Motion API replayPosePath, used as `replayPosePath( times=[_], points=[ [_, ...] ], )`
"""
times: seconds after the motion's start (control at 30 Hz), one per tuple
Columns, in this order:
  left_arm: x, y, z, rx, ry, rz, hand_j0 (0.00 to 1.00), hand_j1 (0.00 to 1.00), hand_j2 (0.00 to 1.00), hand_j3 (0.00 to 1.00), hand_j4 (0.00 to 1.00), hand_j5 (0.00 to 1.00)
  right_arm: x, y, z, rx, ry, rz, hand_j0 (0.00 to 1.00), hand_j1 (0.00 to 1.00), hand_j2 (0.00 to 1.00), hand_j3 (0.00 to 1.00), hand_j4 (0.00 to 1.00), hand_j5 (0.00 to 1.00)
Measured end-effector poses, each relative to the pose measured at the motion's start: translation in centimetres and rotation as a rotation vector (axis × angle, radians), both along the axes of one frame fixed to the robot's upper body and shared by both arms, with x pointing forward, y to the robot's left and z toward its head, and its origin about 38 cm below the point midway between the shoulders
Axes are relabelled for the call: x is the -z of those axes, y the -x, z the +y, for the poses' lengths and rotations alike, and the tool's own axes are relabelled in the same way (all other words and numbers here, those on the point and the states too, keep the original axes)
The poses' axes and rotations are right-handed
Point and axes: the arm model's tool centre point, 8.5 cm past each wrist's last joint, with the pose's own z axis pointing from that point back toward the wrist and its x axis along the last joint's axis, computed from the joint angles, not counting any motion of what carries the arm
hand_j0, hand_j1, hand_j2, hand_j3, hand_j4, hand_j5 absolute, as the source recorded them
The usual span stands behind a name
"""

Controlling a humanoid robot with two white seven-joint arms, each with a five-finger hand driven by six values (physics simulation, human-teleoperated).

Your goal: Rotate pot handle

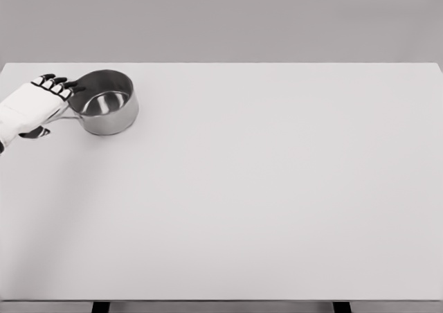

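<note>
White table (277, 209) seen filling most of view; plain grey wall (221, 19) behind; even, soft lighting noted.

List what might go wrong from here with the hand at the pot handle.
1. The left hand covers the handle, so its grip cannot be confirmed; the handle may slip when turned.
2. The fingertips sit at the rim of the pot; a turn could tip or push it instead of spinning it.
3. The pot stands near the far left corner of the table; a shove could slide it towards the edge.
</note>
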Motion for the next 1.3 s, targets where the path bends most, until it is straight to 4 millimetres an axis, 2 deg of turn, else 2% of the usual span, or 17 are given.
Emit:
replayPosePath(
  times=[0.53,0.93,1.3],
  points=[
    [0.4,-2.2,3.4,-0.113,0.024,0.024,1.00,1.00,1.00,1.00,1.00,1.00,0.0,0.0,0.0,0.000,0.000,0.000,1.00,1.00,1.00,1.00,1.00,1.00],
    [0.7,-3.3,4.3,-0.157,0.051,0.034,1.00,1.00,1.00,1.00,1.00,1.00,0.0,0.0,0.0,0.000,0.000,0.000,1.00,1.00,1.00,1.00,1.00,1.00],
    [0.5,-3.6,4.0,-0.155,0.064,0.026,1.00,1.00,1.00,1.00,1.00,1.00,0.0,0.0,0.0,0.000,0.000,0.000,1.00,1.00,1.00,1.00,1.00,1.00]
  ],
)
